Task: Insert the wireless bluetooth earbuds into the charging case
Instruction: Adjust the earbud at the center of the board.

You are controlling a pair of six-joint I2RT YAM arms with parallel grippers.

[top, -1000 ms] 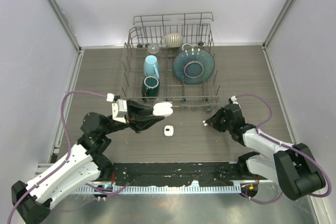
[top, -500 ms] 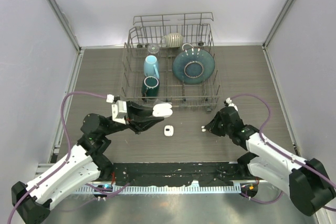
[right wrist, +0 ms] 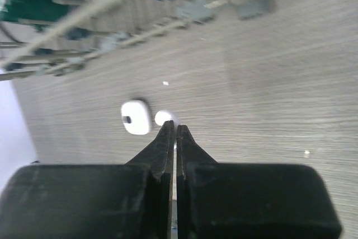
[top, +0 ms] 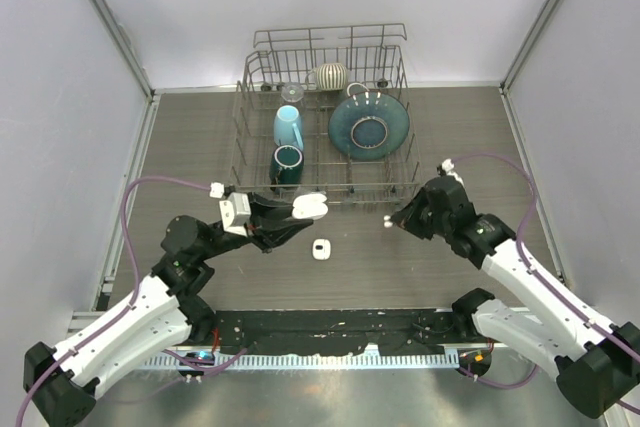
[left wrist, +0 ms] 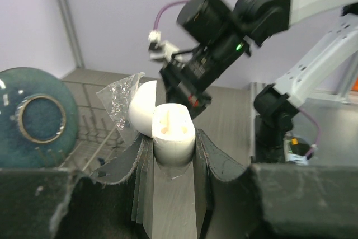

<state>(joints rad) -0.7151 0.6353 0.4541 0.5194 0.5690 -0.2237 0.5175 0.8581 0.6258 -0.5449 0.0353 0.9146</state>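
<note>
Pinched shut on an earbud, the right gripper hangs right of the open case, which the left gripper clamps with sockets facing up.

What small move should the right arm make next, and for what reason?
Probably carry the right gripper across toward the left arm. Its jaws look shut on a small white earbud, while the left gripper holds the charging case with its lid open and its sockets exposed, some way from the earbud.

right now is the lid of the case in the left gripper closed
No, the case in the left gripper has its lid flipped up and open.
</note>
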